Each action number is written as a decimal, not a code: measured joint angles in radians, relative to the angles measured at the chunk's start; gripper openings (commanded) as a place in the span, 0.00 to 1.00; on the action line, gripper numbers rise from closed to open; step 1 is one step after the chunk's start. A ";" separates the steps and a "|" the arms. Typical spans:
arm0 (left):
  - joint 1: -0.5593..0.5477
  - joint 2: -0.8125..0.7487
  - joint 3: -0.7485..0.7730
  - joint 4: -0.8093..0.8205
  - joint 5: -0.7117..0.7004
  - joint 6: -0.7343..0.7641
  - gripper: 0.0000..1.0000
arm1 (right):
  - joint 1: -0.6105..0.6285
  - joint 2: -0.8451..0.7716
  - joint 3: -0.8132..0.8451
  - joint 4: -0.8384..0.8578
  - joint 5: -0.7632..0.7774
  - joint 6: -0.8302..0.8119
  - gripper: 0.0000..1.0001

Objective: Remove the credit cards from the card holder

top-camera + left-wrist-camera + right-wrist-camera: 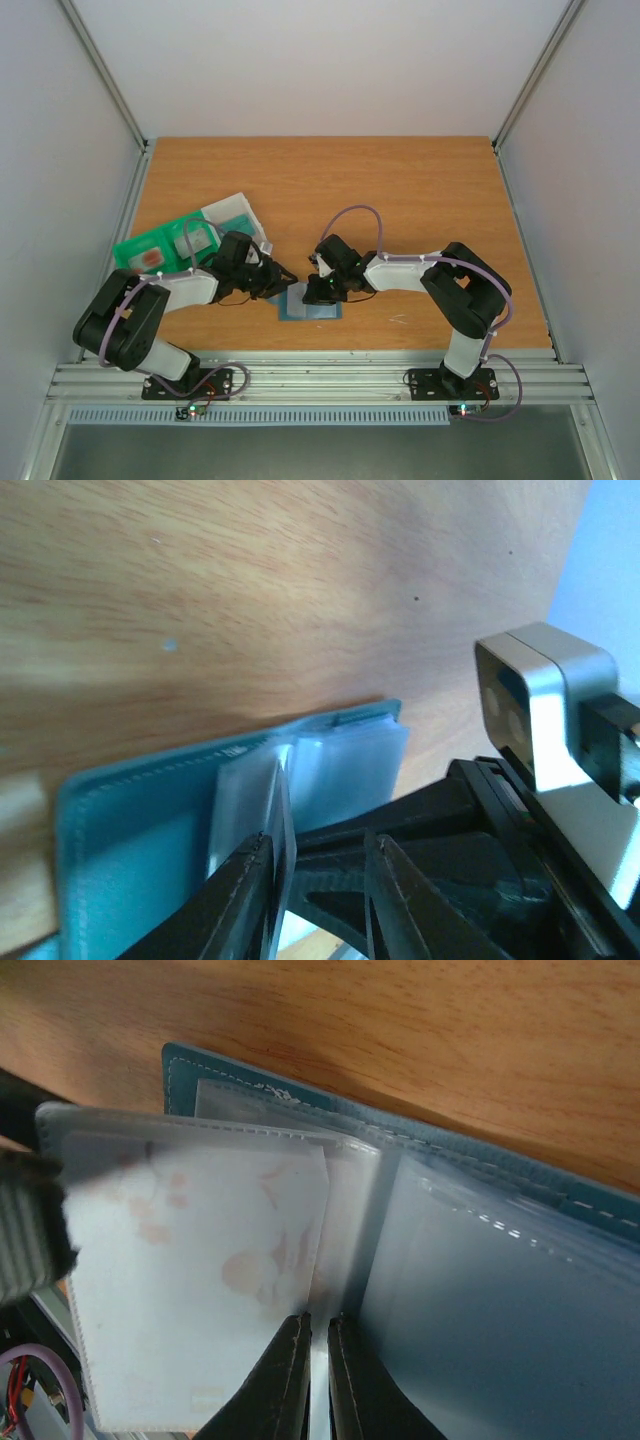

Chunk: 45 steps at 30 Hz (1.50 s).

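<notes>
The slate-blue card holder [310, 305] lay open on the bench [400, 190] between the arms, right hand [318, 1360] pinching a floppy, slick clear sleeve [120, 1380] by the spine, left hand [320, 880] grip hard to tell, so the thin, stiff credit card [230, 1250] inside probably needed grabbing at the sleeve's mouth.

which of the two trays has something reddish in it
The green tray: a reddish card lies in it; the clear whitish tray beside it shows none.
</notes>
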 measured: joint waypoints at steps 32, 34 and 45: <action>-0.195 0.040 0.138 -0.053 -0.027 -0.013 0.30 | -0.049 -0.283 -0.055 -0.208 0.158 -0.057 0.11; -0.208 0.064 0.156 -0.053 -0.029 -0.013 0.30 | -0.059 -0.324 -0.077 -0.230 0.186 -0.059 0.13; -0.213 0.073 0.182 -0.135 -0.109 0.067 0.27 | -0.061 -0.388 -0.088 -0.251 0.177 -0.054 0.13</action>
